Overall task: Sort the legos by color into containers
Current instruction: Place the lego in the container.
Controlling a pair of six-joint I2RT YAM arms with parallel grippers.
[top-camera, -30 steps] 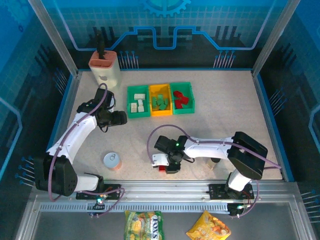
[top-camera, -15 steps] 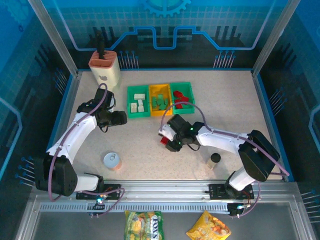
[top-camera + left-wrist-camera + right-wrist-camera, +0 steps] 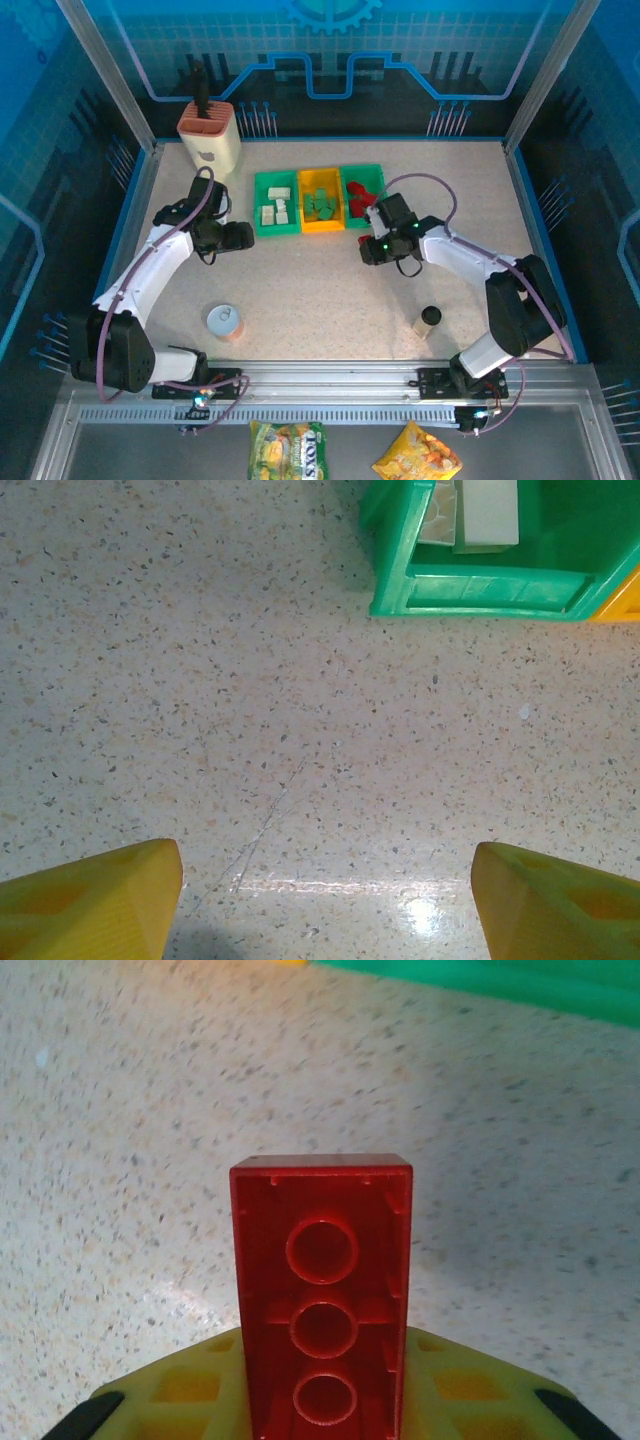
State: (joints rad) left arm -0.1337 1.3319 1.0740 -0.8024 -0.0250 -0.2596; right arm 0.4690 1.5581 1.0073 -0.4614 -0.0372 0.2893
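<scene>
red lego (image 3: 320,1290) tight between right jaws; "toys" on yellow bag (image 3: 287,447)

This looks like a robot lab, because two white robot arms (image 3: 150,265) are bolted to a metal rail (image 3: 330,378) at the edge of a speckled table (image 3: 300,290) fenced in by blue see-through walls (image 3: 420,50) and metal posts (image 3: 105,72).

The left arm (image 3: 150,265) reaches forward from its base and bends inward at the wrist. The left gripper (image 3: 325,900) points down, its two yellow fingers (image 3: 90,900) spread wide apart with nothing between them. The right arm (image 3: 470,262) folds at the elbow and stretches in toward the middle, and the right gripper (image 3: 322,1410) is clamped tight on a red brick (image 3: 320,1260) standing up between its fingertips.
</scene>
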